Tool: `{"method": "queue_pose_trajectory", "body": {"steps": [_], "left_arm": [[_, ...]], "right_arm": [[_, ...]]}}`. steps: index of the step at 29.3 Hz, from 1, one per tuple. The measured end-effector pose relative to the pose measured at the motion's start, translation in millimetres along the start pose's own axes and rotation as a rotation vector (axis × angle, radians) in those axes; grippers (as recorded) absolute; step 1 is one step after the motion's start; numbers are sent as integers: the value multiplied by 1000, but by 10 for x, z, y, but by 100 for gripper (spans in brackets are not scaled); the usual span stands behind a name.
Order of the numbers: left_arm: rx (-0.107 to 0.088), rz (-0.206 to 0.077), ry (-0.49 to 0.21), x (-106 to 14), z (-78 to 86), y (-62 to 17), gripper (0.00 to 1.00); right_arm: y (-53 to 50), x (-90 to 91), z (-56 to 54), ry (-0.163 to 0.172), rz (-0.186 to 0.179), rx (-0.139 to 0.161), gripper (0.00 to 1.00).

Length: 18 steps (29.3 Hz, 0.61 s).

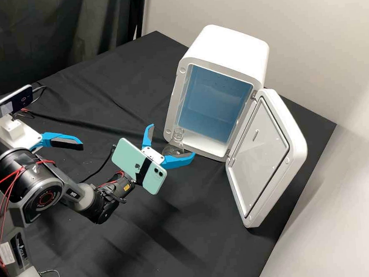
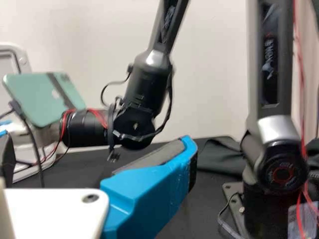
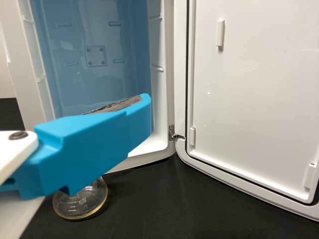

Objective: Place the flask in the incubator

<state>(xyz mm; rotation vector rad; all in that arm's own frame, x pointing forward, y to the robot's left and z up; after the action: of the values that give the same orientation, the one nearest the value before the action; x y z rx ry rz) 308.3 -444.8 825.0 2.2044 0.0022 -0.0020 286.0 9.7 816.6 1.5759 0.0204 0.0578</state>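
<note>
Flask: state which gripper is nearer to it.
Right. The right gripper straddles the flask at the incubator's open front; the left gripper hangs far back over the bench.

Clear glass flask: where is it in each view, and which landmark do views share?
High view: clear glass flask inside the open right gripper, before the white incubator opening.
Left wrist view: not in it.
Right wrist view: its round base partly behind the blue finger.
Shared: the incubator's blue interior.
</note>
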Motion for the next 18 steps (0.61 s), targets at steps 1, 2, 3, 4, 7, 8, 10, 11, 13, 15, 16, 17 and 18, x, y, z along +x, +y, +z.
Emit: {"method": "queue_pose_trajectory", "body": {"steps": [1,2,3,4,7,8,10,11,13,15,16,17,18], "left_arm": [[-3,-12,13,-5,-33,-35,100],[-5,-25,23,-18,-57,-70,100],[-6,-40,30,-28,-77,-111,100],[-8,-50,38,-37,-96,-138,100],[-9,-84,46,-62,-116,-231,100],[-10,-91,51,-62,-123,-252,100],[-3,-95,71,-66,-129,-275,100],[-1,-98,82,-63,-140,-292,100],[-3,-97,97,-63,-151,-295,100],[-9,-94,109,-64,-161,-292,100],[-12,-94,114,-63,-166,-294,100],[-13,-94,116,-64,-168,-294,100],[-13,-94,116,-64,-168,-294,100]], "right_arm": [[0,0,0,0,0,0,100],[0,0,0,0,0,0,100],[-1,0,-1,1,-1,-1,100],[-3,0,-3,2,-2,-1,100],[-6,0,-5,5,-5,-3,100],[-6,0,-5,5,-5,-3,100],[-6,0,-5,5,-5,-3,100],[-9,0,-8,6,-6,-3,100],[-9,0,-8,6,-6,-3,100],[-12,1,-5,5,-7,-2,100],[-18,2,-11,7,-10,-2,100],[-19,2,-12,7,-10,-1,100],[-22,2,-17,10,-10,-1,100]]}}
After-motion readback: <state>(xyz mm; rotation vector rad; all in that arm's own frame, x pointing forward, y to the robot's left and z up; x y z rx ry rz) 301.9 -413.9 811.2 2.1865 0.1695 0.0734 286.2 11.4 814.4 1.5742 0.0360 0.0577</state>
